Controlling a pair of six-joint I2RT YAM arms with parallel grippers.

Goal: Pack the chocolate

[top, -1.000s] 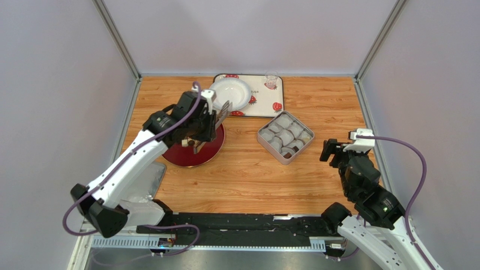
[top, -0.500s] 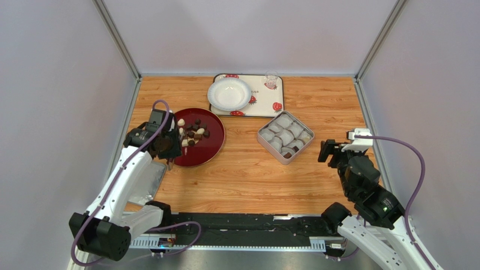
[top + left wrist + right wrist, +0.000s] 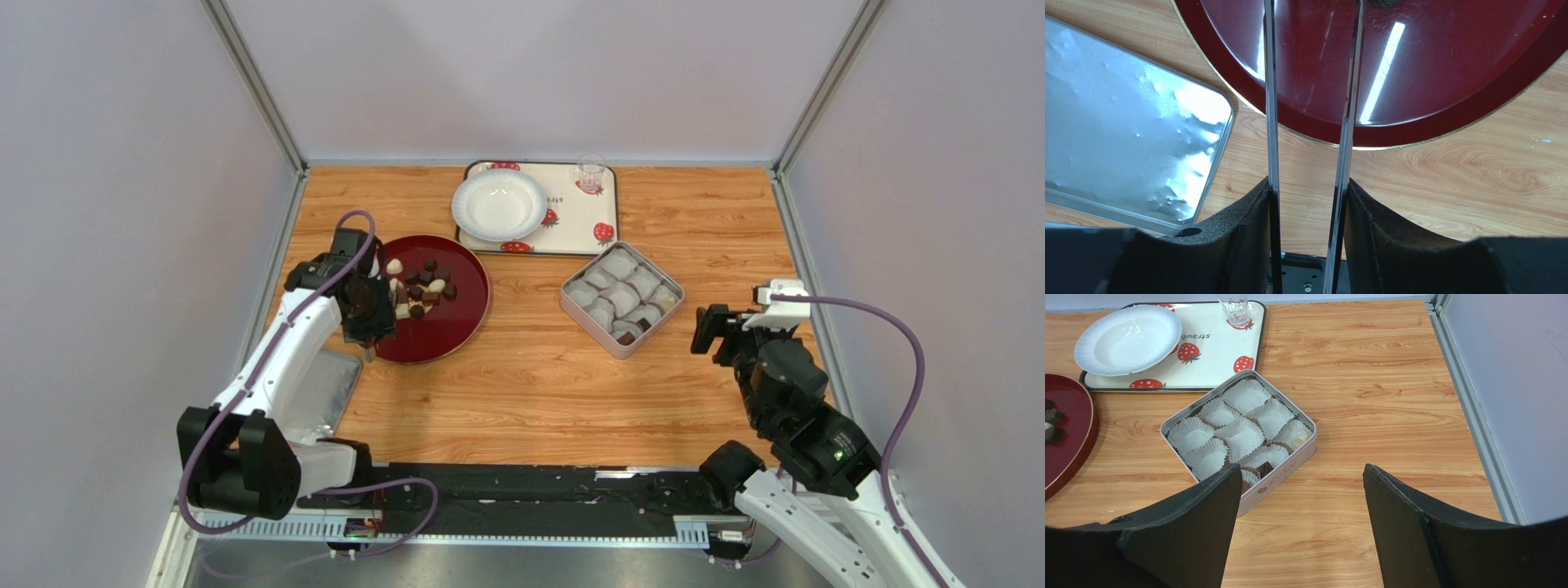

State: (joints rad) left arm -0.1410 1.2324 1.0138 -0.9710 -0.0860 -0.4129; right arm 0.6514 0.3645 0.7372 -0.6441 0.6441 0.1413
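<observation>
The left gripper [image 3: 1309, 190] — clamped on metal tongs [image 3: 1352, 92] — has been drawn back to the red plate's [image 3: 448, 333] near rim. No chocolate [image 3: 423, 292] is seen between the blades. The right gripper [image 3: 1301, 470] is held open, empty.

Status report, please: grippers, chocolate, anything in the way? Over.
Left gripper holds tongs over the red plate; right gripper open, empty. Most chocolate on the plate, at least two pieces in the tin. Bare wood between plate and tin.
</observation>
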